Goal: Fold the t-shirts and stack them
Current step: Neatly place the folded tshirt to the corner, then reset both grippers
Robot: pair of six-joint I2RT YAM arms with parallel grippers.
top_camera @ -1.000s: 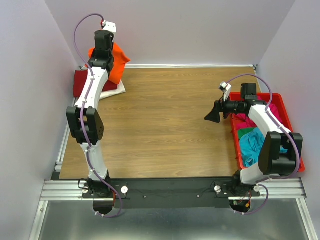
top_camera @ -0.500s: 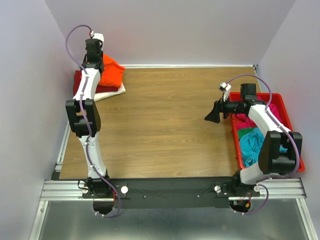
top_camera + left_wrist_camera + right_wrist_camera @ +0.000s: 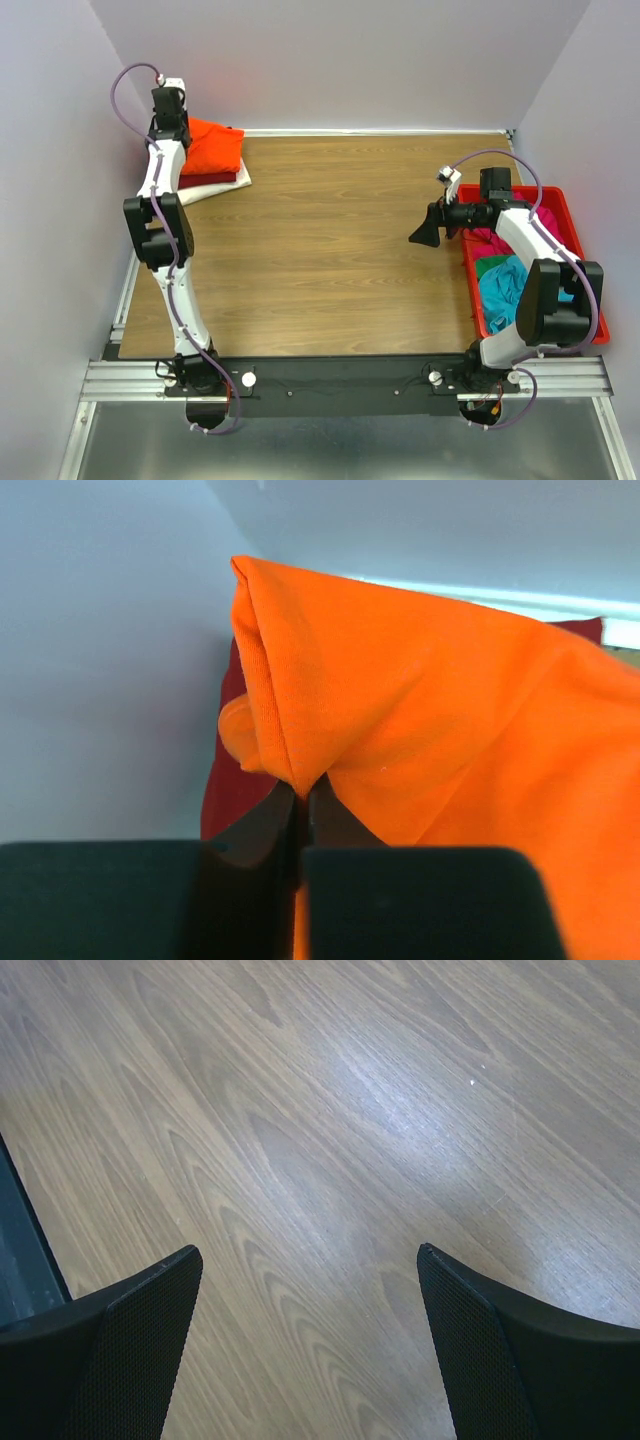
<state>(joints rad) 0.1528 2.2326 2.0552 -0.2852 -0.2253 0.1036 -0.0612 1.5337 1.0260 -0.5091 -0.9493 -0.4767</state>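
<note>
Since the earlier frame the left arm has swung outward toward the far-left corner, and the orange t-shirt [image 3: 213, 147], previously bunched and raised, now lies flatter on the pile. In the top view, this garment rests on the dark red t-shirt [image 3: 208, 178], which sits on the white t-shirt [image 3: 222, 186]. The left gripper [image 3: 170, 128] is at the pile's left edge. The right gripper [image 3: 425, 233] hangs over the bare table [image 3: 330, 260], beside the red tray [image 3: 562, 196] containing the teal t-shirt [image 3: 500, 290] and magenta t-shirt [image 3: 488, 243]. In the left wrist view, the left gripper [image 3: 303, 808] is clamped on a fold of the orange t-shirt [image 3: 430, 710]. In the right wrist view, the right gripper [image 3: 308, 1255] has its jaws spread with nothing between them. The cloth appears light, limp and non-fragile. Take hold at a hem or folded edge, since a mid-panel pinch would probably bunch it.
</note>
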